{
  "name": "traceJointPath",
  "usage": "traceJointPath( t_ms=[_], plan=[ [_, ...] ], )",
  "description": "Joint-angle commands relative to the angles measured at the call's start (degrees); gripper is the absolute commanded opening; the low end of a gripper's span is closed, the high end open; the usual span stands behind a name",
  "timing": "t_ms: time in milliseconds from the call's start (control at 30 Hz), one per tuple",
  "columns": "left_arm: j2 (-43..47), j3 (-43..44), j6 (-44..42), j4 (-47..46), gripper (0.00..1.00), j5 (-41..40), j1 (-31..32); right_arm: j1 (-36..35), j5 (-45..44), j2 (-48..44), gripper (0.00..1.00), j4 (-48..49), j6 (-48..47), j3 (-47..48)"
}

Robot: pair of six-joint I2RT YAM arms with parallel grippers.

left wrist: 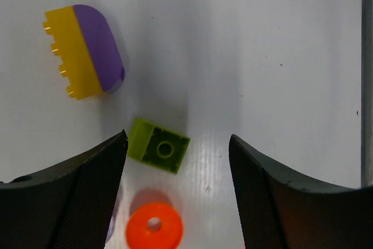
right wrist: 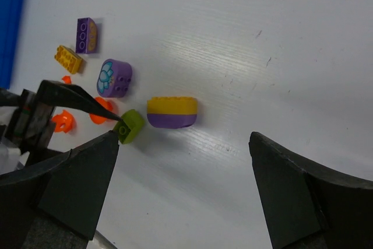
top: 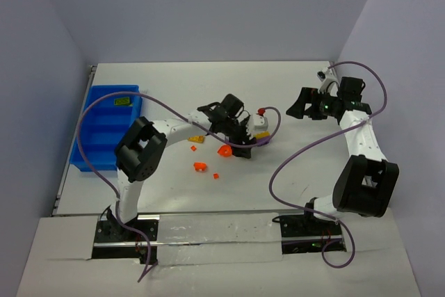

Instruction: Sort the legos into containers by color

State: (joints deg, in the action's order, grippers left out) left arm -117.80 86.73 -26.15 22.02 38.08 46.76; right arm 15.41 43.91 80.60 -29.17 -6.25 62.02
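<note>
My left gripper (top: pixel 243 141) is open and empty, low over the table's middle. In the left wrist view its gripper (left wrist: pixel 178 139) straddles an olive-green lego (left wrist: pixel 158 145), with an orange round piece (left wrist: pixel 154 225) nearer the wrist and a yellow-and-purple lego (left wrist: pixel 84 51) beyond to the left. My right gripper (top: pixel 301 106) is open and empty at the back right. The right wrist view shows the same olive lego (right wrist: pixel 130 125), the yellow-purple lego (right wrist: pixel 172 112), a purple flower piece (right wrist: pixel 115 77), a purple brick (right wrist: pixel 87 34) and a yellow brick (right wrist: pixel 69 59). The blue tray (top: pixel 104 126) stands at the left.
Loose orange legos (top: pixel 199 166) and a yellow one (top: pixel 197 140) lie near the table's middle, and a red-orange cable plug sits behind the left gripper. Purple cables loop from both arms. Grey walls close the back and sides.
</note>
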Motion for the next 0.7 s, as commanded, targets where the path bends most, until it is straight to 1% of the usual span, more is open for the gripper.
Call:
traceJointPath(
  t_ms=[0,67,133,233,367,667],
  plan=[
    [0.27,2.57,16.98,-3.59,0.76,-17.22,2.31,0.71,0.63,-1.44,1.00,0.96,-0.37,-0.70],
    [1.15,2.35,21.20,-2.10,0.77,-19.71,2.58,0.91,0.77,-1.61,1.00,1.04,-0.46,-0.87],
    [2.73,1.60,26.30,-1.89,0.78,-24.30,3.29,1.13,1.04,-1.65,1.00,1.07,-0.49,-0.91],
    [2.32,3.01,35.28,1.97,0.79,-35.15,5.62,1.29,1.88,-1.32,1.00,1.22,-0.08,-0.84],
    [1.66,2.88,40.14,2.85,0.80,-37.45,6.58,1.38,2.32,-1.14,1.00,1.52,0.27,-0.71],
    [0.78,3.11,42.29,2.80,0.80,-37.75,8.58,1.38,2.48,-0.90,1.00,1.57,0.17,-0.86]
  ],
)
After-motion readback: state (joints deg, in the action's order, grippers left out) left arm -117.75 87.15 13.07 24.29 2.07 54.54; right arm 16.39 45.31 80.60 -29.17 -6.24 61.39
